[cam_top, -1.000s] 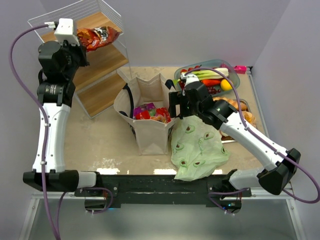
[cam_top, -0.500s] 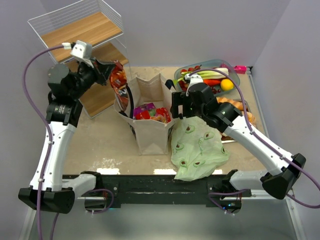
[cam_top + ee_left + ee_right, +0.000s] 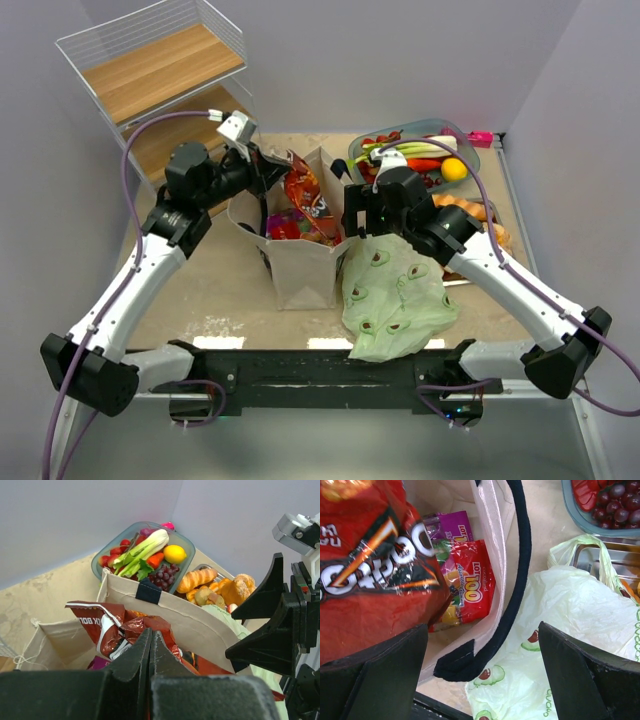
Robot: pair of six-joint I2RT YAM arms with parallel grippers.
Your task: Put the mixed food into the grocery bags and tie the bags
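Top external shows left end effector (image 3: 276, 170) pinching red snack packet (image 3: 303, 192) above tote (image 3: 300, 272); right end effector (image 3: 482, 635) spread.

A red chip packet (image 3: 370, 580) overlaps the open beige tote (image 3: 492, 525); the pale-green avocado bag (image 3: 570, 625) lies beside.

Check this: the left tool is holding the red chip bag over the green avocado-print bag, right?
No. The left tool holds the red chip bag over the beige canvas tote, not the avocado-print bag, as the top external view shows.
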